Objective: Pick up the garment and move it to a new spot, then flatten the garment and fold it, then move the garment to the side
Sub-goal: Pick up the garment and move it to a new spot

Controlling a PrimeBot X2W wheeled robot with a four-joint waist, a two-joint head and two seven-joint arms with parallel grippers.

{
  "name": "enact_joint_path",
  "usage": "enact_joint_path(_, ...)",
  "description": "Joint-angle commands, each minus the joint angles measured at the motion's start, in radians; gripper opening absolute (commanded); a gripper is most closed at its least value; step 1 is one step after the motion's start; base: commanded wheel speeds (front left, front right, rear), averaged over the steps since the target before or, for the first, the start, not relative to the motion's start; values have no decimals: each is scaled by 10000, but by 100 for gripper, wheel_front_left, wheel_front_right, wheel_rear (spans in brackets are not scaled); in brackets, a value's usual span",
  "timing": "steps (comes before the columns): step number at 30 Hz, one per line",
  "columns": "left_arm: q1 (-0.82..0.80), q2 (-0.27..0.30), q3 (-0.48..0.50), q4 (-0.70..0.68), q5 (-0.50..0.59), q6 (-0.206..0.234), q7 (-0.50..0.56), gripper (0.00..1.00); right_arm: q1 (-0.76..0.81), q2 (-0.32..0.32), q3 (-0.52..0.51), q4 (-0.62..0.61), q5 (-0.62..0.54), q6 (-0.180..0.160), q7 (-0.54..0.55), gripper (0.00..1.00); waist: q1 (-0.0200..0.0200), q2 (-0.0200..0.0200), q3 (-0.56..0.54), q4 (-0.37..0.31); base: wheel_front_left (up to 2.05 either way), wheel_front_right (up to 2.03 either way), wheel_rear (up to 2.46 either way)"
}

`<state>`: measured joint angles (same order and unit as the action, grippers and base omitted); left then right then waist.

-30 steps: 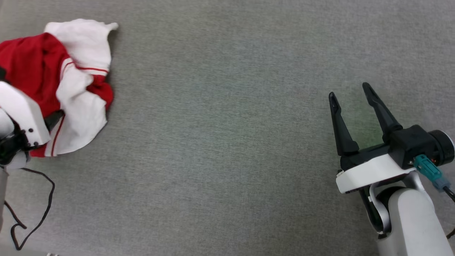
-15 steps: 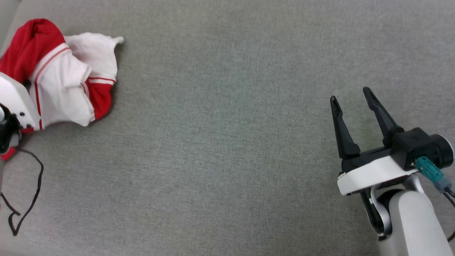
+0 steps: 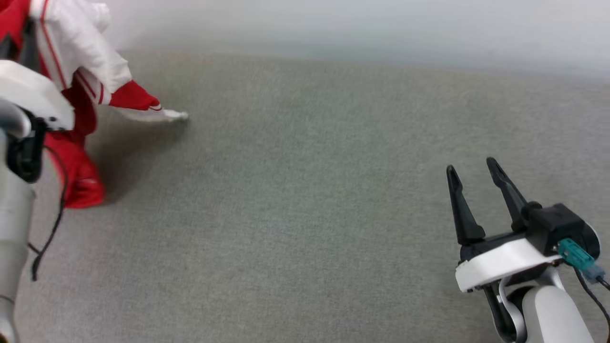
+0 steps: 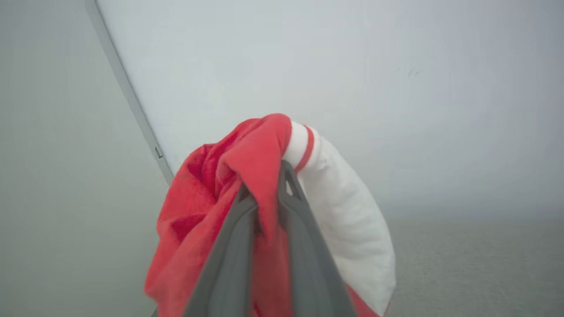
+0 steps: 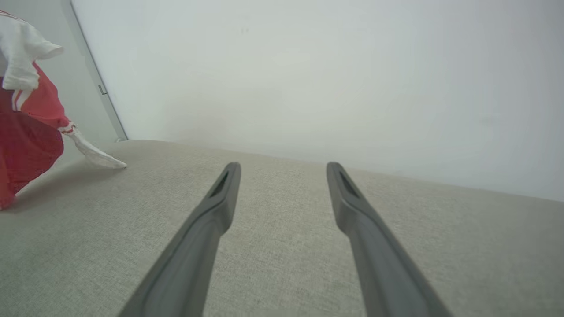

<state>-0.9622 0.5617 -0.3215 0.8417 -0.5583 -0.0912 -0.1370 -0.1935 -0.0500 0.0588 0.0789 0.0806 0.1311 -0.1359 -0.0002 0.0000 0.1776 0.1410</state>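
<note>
The garment (image 3: 81, 71), red with white panels and striped trim, hangs bunched at the far left of the head view, its lower folds and one white tip trailing on the grey surface. In the left wrist view my left gripper (image 4: 264, 187) is shut on a red fold of the garment (image 4: 211, 193), which drapes over both fingers. From the right wrist view the garment (image 5: 26, 127) dangles at the left edge. My right gripper (image 3: 472, 167) stands open above the surface at the lower right, nothing between its fingers (image 5: 220, 198).
A grey fabric-covered surface (image 3: 305, 214) spreads across the head view, ending at a pale wall (image 3: 357, 24) behind. A black cable (image 3: 52, 224) hangs beside my left arm (image 3: 14, 190). A grey vertical strip (image 5: 94, 79) runs down the wall at the left.
My left gripper has shut on the garment and lifted it off the surface. The head camera has tilted up, bringing the wall into view. The right gripper stays open.
</note>
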Motion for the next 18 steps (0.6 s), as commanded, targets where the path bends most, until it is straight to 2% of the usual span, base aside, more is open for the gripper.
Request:
enact_joint_path(1, -97, -210, -190, -202, 174, 31, -305, 0, 240, -5, -97, 12, 67, -5, 14, 100, 2, 0, -663, -441, 0, 0, 0)
enact_joint_path(6, 26, -681, -450, -607, 269, 36, -562, 0, 580, -5, -265, -89, 113, -5, 109, 100, 2, 0, -1110, -866, 0, 0, 0)
enact_joint_path(18, 1641, -2773, -1360, -3034, -223, 119, -512, 0, 1244, -2, -664, -633, 159, -7, 483, 100, 2, 0, -1442, -2361, 0, 0, 0)
